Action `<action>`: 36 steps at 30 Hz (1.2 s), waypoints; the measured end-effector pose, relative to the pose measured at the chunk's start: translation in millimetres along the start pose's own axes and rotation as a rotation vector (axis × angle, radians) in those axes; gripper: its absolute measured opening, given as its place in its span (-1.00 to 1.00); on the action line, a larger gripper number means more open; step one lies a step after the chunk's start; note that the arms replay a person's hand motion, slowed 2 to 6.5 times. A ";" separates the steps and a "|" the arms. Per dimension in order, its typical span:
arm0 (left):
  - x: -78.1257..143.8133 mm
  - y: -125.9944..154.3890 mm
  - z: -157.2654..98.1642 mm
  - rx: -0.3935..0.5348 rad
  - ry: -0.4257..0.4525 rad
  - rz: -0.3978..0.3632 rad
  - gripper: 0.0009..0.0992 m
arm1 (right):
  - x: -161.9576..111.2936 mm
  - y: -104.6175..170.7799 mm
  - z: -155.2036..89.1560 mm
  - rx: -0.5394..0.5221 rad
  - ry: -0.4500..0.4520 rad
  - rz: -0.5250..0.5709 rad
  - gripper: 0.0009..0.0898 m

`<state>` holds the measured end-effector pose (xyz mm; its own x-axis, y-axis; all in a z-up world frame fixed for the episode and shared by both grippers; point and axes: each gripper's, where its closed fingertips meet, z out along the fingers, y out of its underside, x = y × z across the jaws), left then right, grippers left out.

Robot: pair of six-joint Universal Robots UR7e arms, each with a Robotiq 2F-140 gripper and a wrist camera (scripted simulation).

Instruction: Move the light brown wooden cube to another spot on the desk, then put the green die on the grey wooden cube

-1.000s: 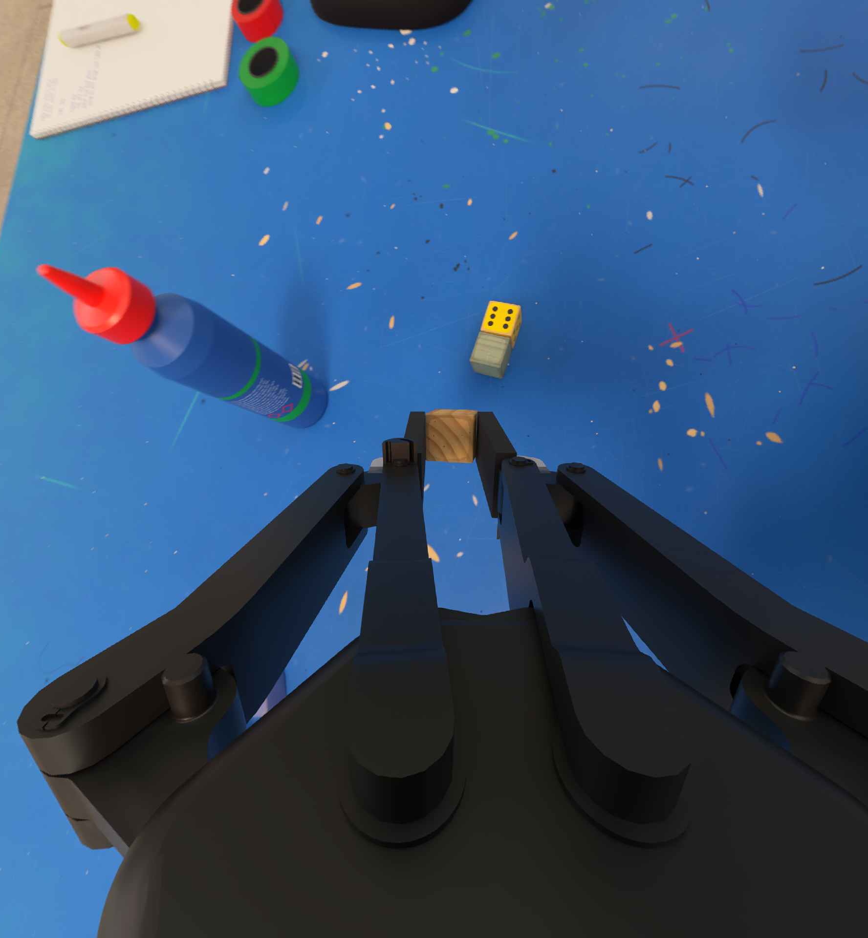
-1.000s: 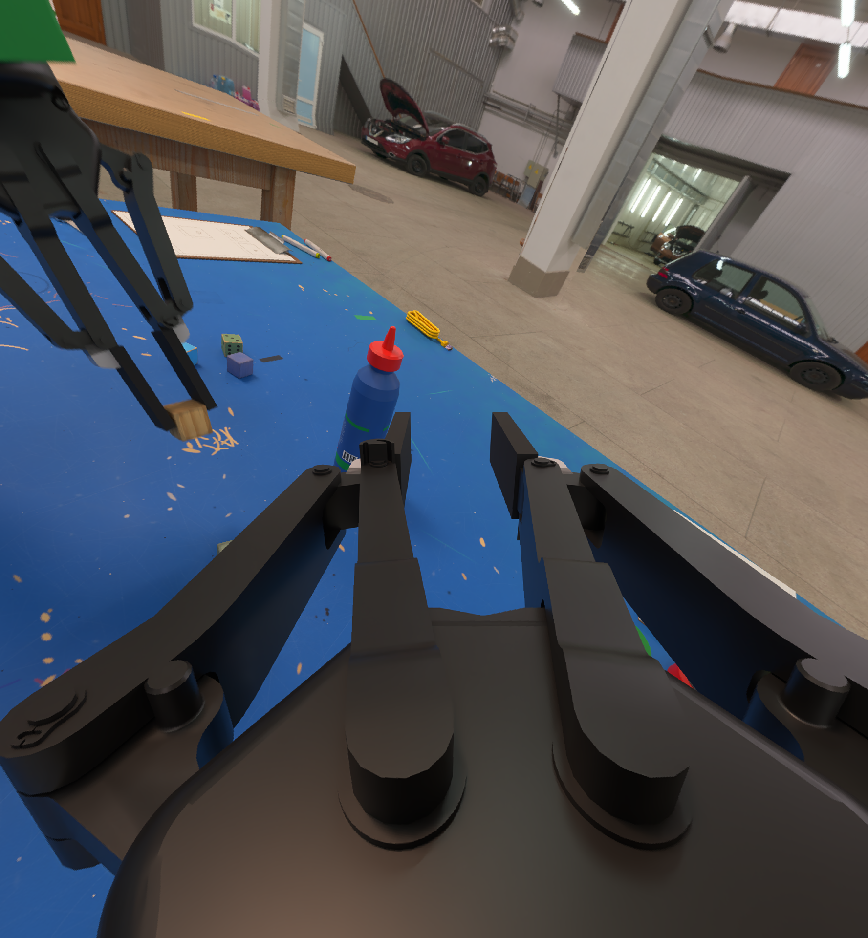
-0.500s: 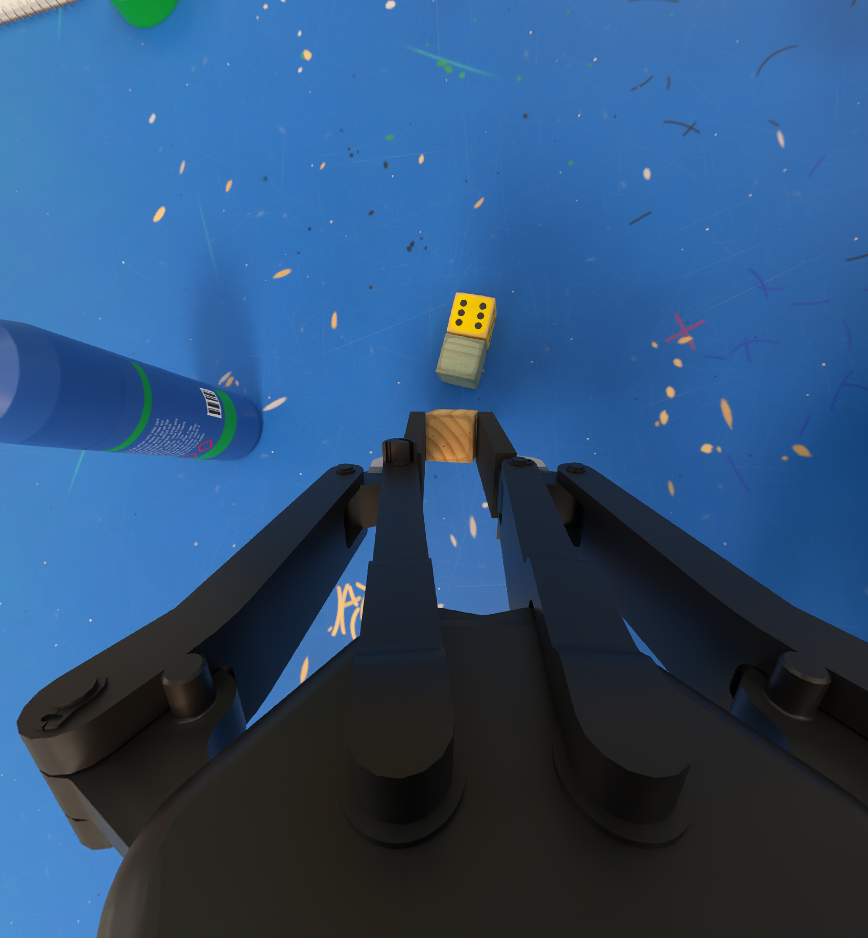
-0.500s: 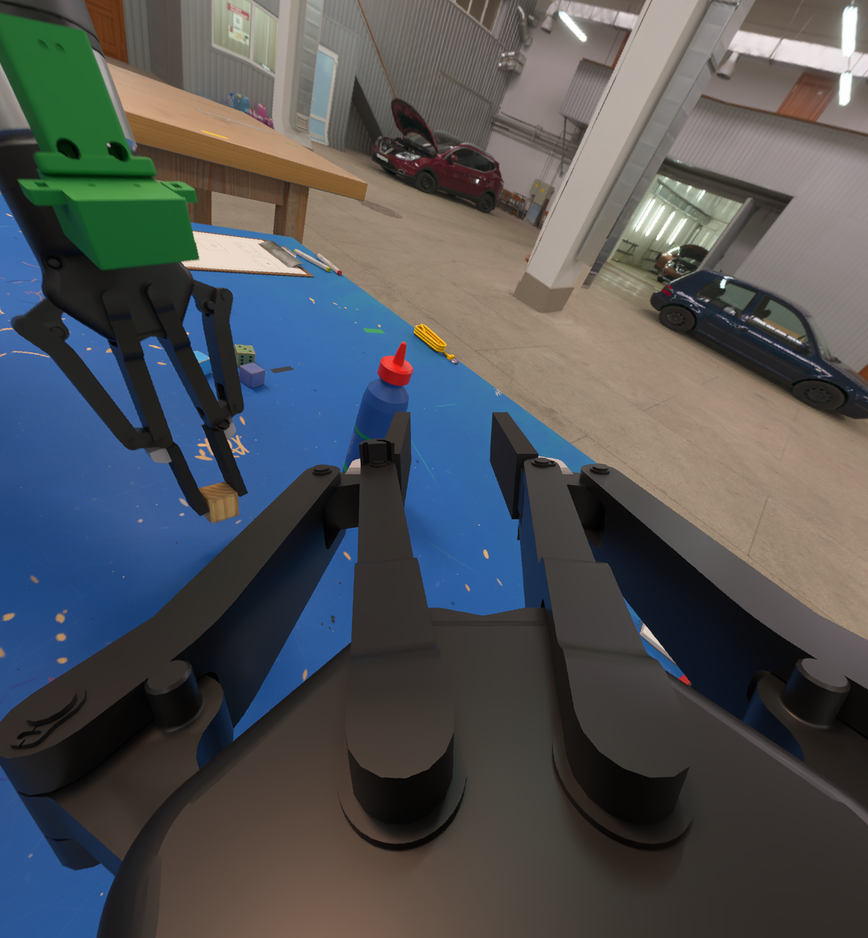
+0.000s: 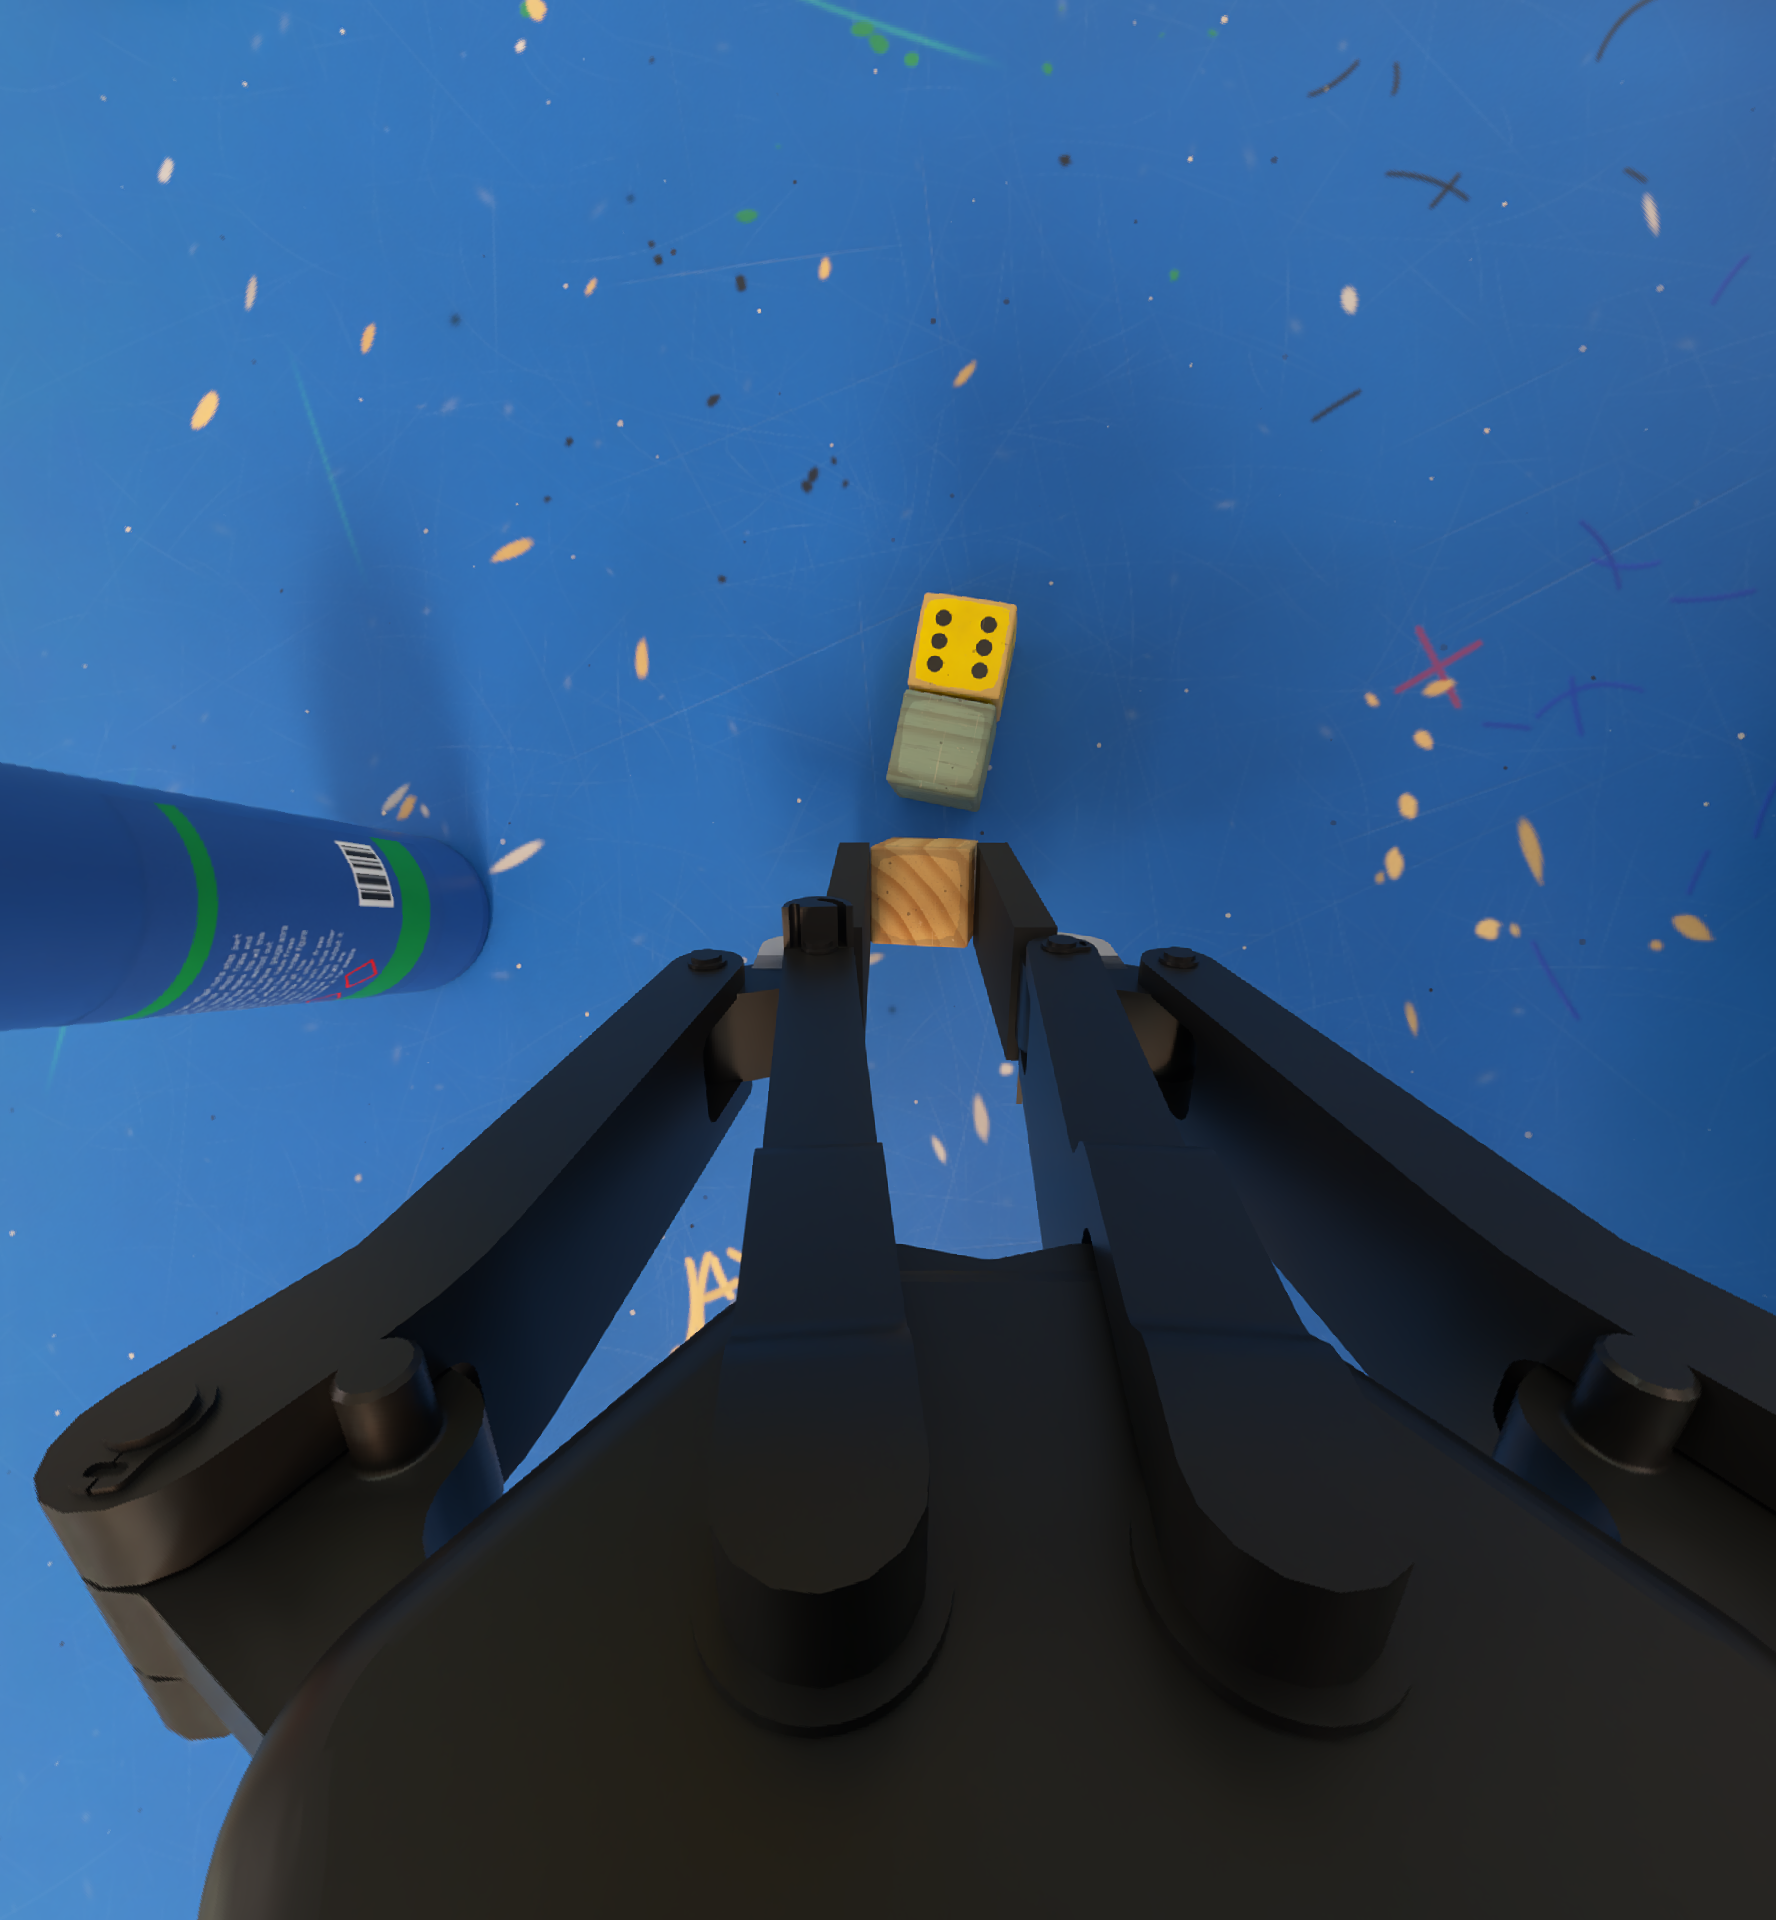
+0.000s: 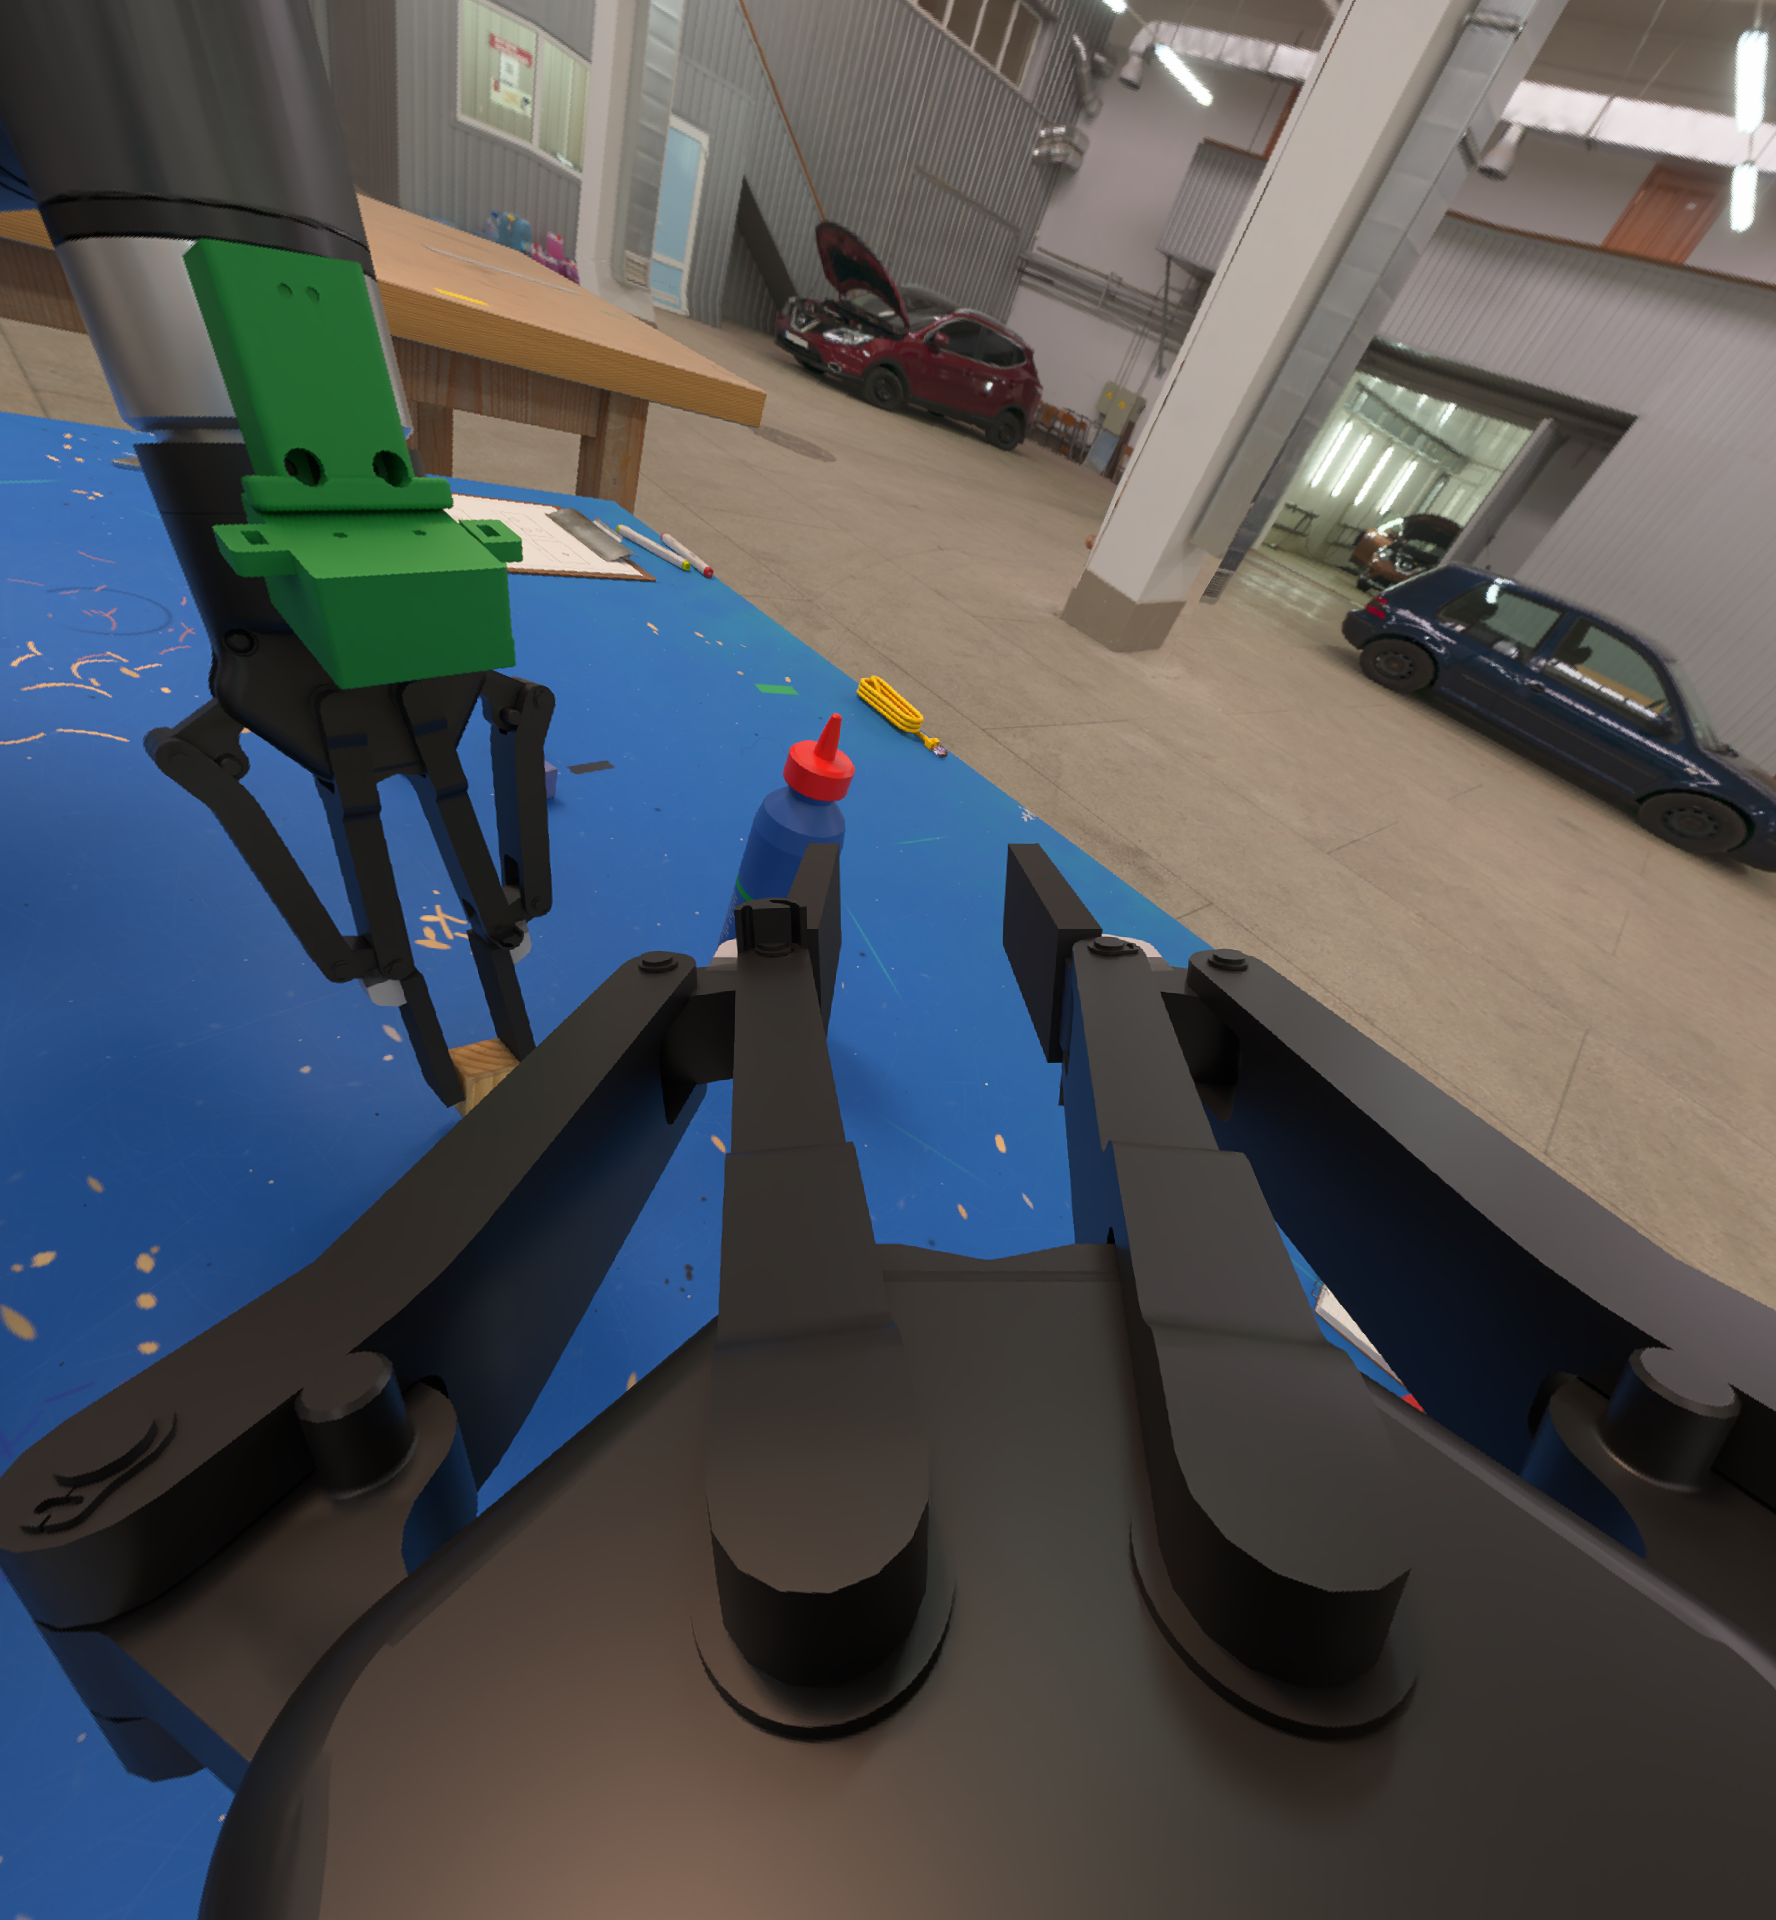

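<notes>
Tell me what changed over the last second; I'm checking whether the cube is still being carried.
The left gripper has carried the light brown wooden cube lower and toward the right gripper, nearing the blue desk. In its own view the glue bottle slid leftward and the grey wooden cube with the yellow die beside it grew larger. The grip stayed shut; the right gripper stayed open and barely moved.

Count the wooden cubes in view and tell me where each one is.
2. The light brown wooden cube is clamped in the left gripper; the grey wooden cube sits on the desk beside the yellow die. Others may be hidden.
</notes>
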<state>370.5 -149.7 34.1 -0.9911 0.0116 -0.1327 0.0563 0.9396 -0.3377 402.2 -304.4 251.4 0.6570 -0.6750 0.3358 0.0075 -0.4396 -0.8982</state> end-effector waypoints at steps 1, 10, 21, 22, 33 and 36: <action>0.1 -0.3 0.8 -0.001 0.004 0.004 -0.46 | 0.1 0.2 -0.2 -0.001 0.000 0.000 -0.06; -0.5 -2.1 6.2 -0.013 0.024 0.041 -0.46 | 2.2 1.6 -2.4 -0.002 0.001 0.008 -0.05; -1.2 -2.0 12.1 -0.035 0.044 0.068 -0.46 | 5.2 3.0 -5.0 0.003 0.001 0.023 -0.05; -0.9 -2.4 12.6 -0.036 0.047 0.070 -0.46 | 5.5 3.1 -5.1 0.003 0.002 0.023 -0.05; 0.0 -4.6 16.5 -0.056 0.052 0.097 -0.49 | 7.8 4.7 -6.9 0.004 0.004 0.032 -0.05; 0.1 -5.2 17.3 -0.057 0.052 0.103 -0.48 | 8.4 5.0 -7.3 0.005 0.004 0.035 -0.05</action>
<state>372.2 -160.4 19.7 -0.9854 0.1255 -0.1149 0.1526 0.9505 -0.2707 402.3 -316.6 251.8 0.6537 -0.6922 0.3057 -0.0114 -0.4129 -0.9107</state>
